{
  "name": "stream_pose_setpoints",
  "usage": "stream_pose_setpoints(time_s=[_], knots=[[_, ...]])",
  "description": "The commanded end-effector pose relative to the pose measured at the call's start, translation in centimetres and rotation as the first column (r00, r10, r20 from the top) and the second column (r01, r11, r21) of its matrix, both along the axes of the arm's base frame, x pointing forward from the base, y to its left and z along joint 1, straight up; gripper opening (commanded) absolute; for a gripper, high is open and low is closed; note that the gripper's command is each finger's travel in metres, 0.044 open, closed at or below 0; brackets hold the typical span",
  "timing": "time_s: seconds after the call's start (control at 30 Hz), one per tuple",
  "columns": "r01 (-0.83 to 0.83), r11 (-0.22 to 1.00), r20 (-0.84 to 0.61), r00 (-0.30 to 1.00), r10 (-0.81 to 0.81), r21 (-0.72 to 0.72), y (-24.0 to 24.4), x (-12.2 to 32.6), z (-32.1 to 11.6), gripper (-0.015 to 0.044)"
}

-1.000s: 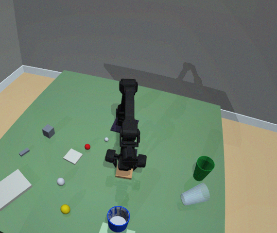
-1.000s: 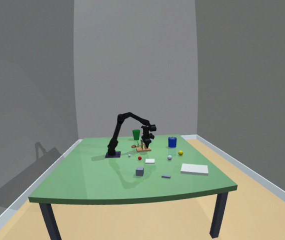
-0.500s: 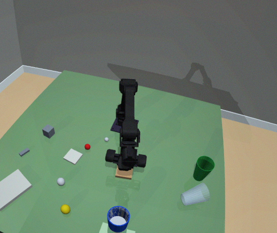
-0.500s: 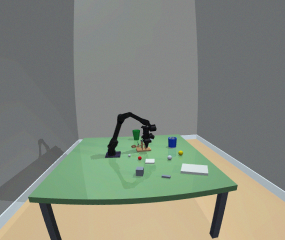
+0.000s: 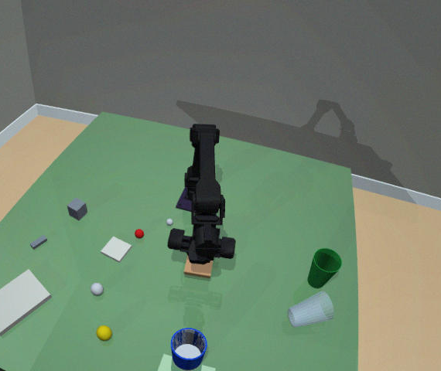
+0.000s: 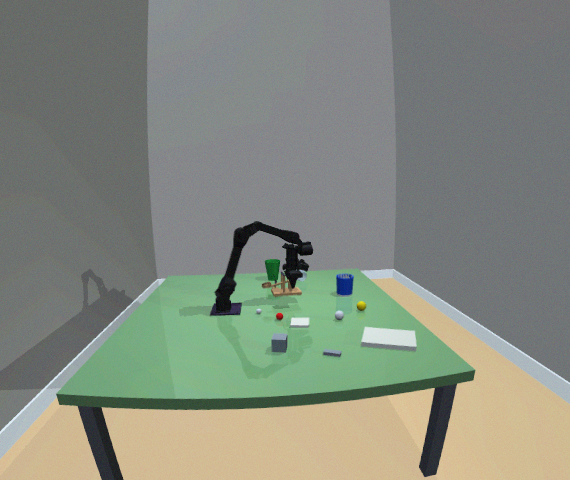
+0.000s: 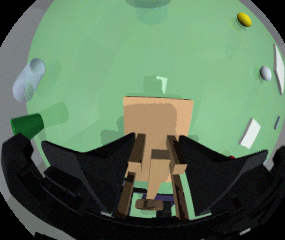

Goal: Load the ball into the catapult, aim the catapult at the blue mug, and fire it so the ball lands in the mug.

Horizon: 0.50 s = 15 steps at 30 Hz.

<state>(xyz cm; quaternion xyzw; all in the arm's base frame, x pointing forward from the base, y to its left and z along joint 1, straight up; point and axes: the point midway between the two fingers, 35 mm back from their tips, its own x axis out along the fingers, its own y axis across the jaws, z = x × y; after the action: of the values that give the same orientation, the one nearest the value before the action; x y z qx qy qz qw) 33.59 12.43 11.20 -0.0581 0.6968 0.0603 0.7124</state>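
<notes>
The tan wooden catapult [image 5: 198,270] [image 6: 286,291] [image 7: 157,110] is held a little above the green table. My gripper [image 6: 293,285] [image 7: 157,138] points down over it and is shut on the catapult's uprights, one finger on each side. The catapult's throwing arm, with its small cup [image 6: 266,284] [image 7: 149,204], reaches back toward my base; the inside of the cup is hidden. The blue mug [image 5: 189,361] [image 6: 344,284] stands upright beyond the catapult. A small white ball [image 5: 169,221] [image 6: 258,311] and a red ball [image 5: 139,233] [image 6: 279,316] lie on the table near my base.
A green cup [image 5: 317,275] [image 6: 272,269] stands and a clear cup [image 5: 309,310] [image 7: 28,82] lies to one side. Opposite are a yellow ball [image 5: 104,332], a larger pale ball [image 5: 97,289], two white slabs [image 5: 15,301] [image 5: 116,249], a grey cube [image 5: 76,209] and a grey bar [image 5: 38,242].
</notes>
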Motion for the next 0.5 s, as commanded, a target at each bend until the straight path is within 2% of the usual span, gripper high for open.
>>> stream_pose_setpoints(time_s=[0.0, 0.47], knots=[[0.000, 1.000, 0.016, 1.000, 0.000, 0.008, 0.1, 0.2, 0.2, 0.0000], [-0.001, 1.000, 0.015, 1.000, 0.001, 0.008, 0.2, 0.3, -2.1, 0.0000]])
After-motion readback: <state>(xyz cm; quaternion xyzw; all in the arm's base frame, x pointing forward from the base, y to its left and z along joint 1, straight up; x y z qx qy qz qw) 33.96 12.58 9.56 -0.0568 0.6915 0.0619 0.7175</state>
